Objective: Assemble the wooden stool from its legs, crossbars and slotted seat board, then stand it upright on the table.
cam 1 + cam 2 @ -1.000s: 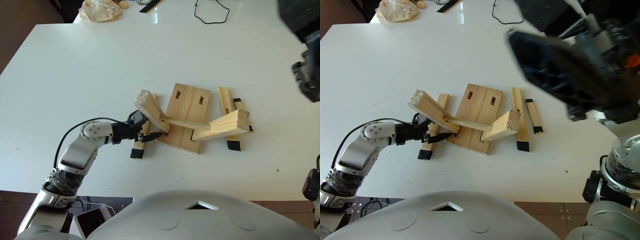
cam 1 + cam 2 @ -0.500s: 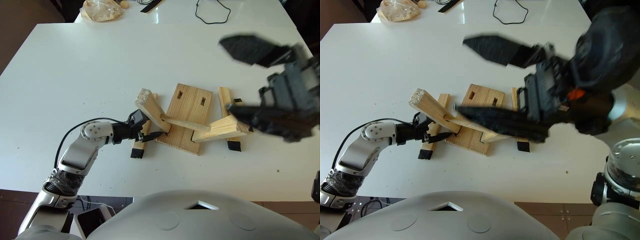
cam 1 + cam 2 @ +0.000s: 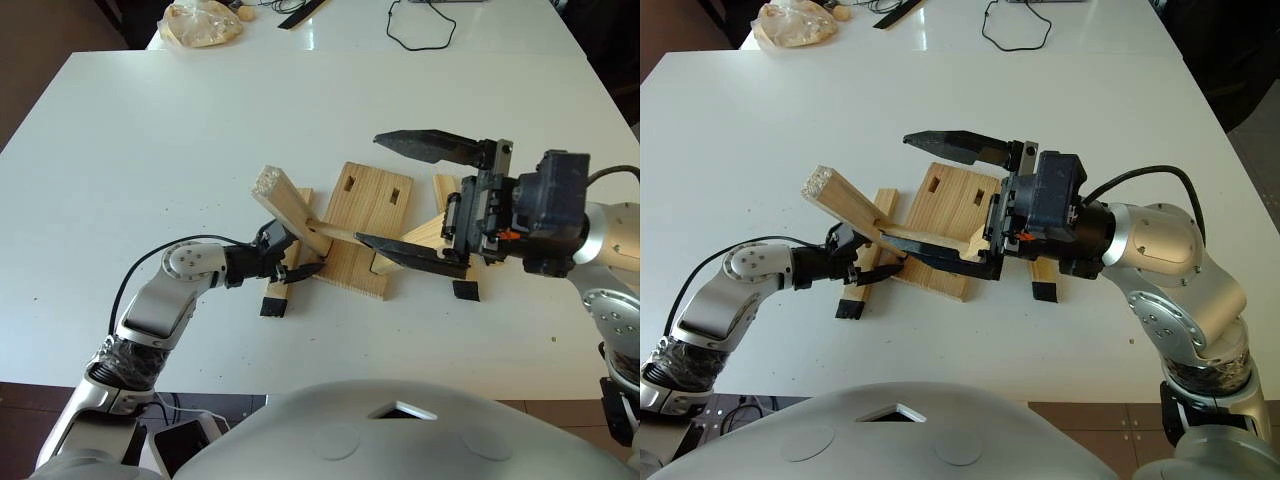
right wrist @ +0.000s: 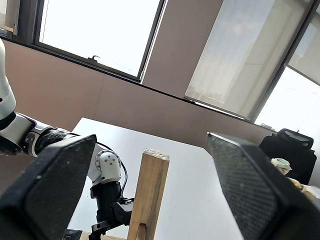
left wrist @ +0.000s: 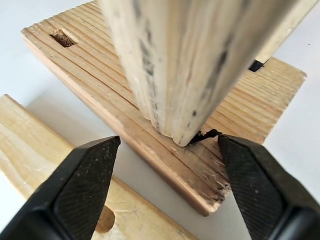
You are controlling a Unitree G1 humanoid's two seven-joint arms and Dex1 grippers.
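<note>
**Both hands open at the half-built frame**

My left hand (image 5: 167,185) is open. Its 2 black fingers (image 5: 82,195) stand on either side of the lower end of a raised leg (image 3: 285,205), with a gap on both sides, so it grips nothing. That leg end rests on the near left edge of the slotted seat board (image 3: 370,205), which lies flat on the white surface (image 3: 150,130). The leg tilts up and away toward my left, with its rough-cut top in the air. A crossbar (image 3: 342,233) runs from it across the board to a second leg (image 3: 432,232), which tilts up to the right from the board's near right.

My right hand (image 3: 420,200) is spread wide and holds nothing. It hovers over the right half of the board with its fingertips pointing toward my left. 1 finger is above the board's far edge. The other lies along the front of the second leg, and I cannot tell whether it touches the wood. In my right wrist view the raised leg stands in the gap between the 2 fingers, well beyond them.

A loose leg (image 3: 283,285) lies flat just beside the board's left edge, below my left hand. A fourth leg (image 3: 447,195) lies flat by the board's right edge, partly behind my right hand. Beyond the far edge of the surface, a crumpled plastic bag (image 3: 203,20) and a black cable (image 3: 420,30) lie on a neighbouring top.
</note>
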